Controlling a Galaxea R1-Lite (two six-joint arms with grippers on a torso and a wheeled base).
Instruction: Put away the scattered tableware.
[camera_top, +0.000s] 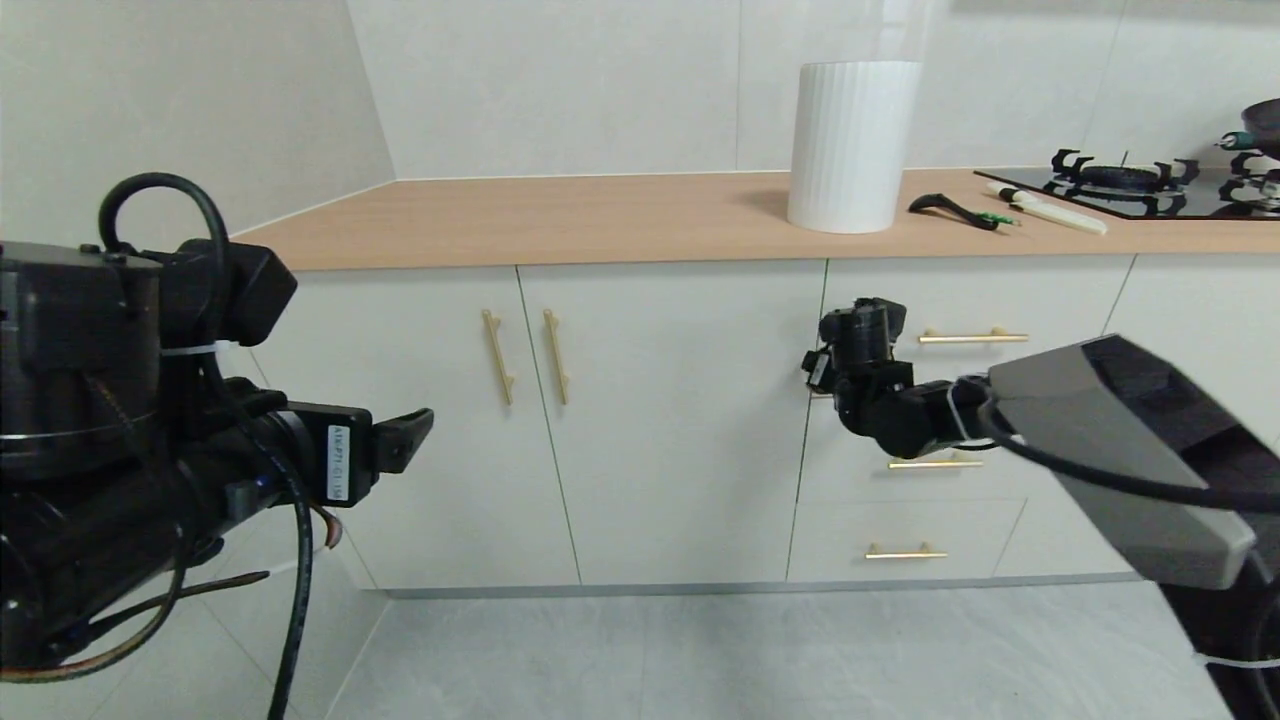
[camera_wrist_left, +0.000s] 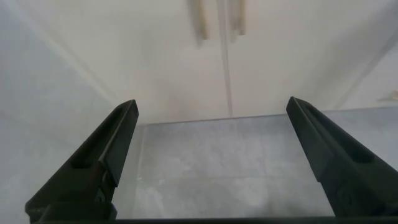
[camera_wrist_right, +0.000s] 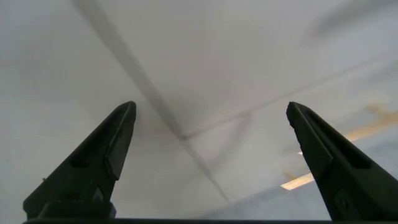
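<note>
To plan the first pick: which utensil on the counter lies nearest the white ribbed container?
The black utensil, just beside the white ribbed container. The long white utensil lies farther off, close to the gas hob.

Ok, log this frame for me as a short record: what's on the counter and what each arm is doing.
surface: wooden worktop
container: white ribbed container, upright on worktop
tableware: black utensil and white utensil lying between container and hob
left gripper: jaws open, empty, facing cabinet doors
right gripper: jaws open, empty, near drawer fronts
progress: nothing picked up yet
</note>
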